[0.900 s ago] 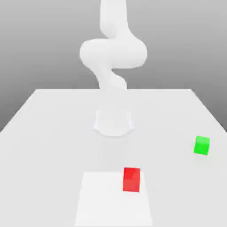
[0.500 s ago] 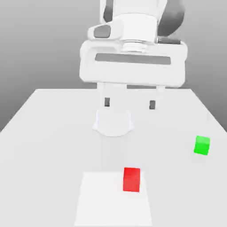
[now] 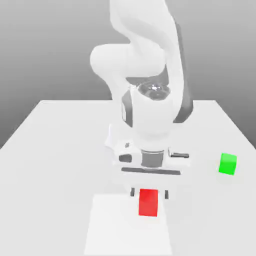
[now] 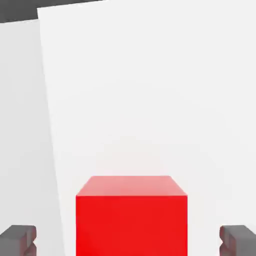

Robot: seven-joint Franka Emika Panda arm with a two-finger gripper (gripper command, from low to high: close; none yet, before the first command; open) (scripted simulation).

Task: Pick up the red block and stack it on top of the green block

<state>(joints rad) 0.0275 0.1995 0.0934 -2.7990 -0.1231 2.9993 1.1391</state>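
Now your two-finger gripper [image 3: 149,193] stands wide open and empty, straddling the small bright red cube [image 3: 148,202] on the white mat [image 3: 107,227]. It looks rigid, light, perhaps slick: pinch its flat opposite sides, mid-height.
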